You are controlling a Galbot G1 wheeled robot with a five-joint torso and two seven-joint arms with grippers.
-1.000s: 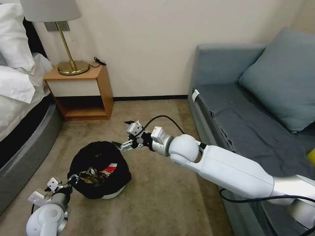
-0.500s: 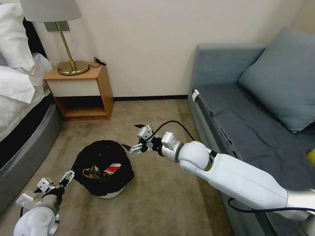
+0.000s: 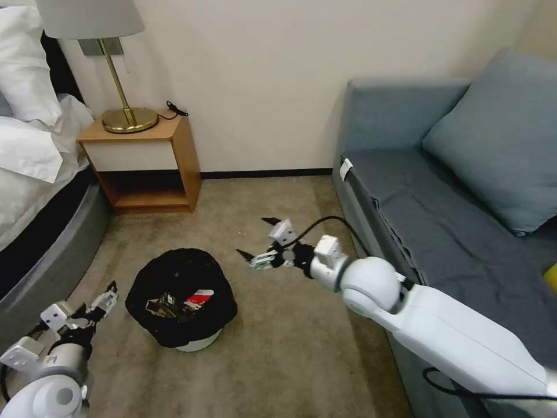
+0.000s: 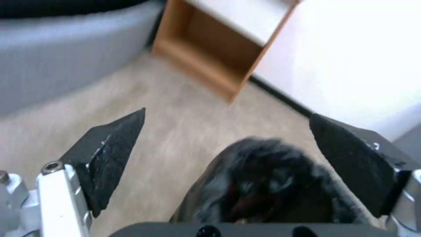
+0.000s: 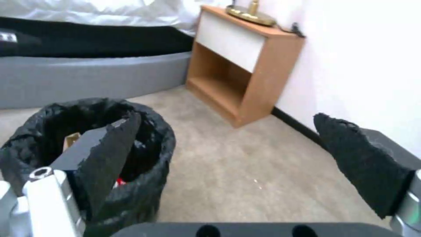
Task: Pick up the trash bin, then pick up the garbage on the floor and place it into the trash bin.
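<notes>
- No legible text, brand, number or sign appears in any view.
- The red-and-white carton (image 3: 195, 299) inside the trash bin (image 3: 181, 299) carries print, but it is too small to read.
- The small white tag (image 3: 345, 169) on the sofa edge (image 3: 371, 174) shows no readable characters.
</notes>
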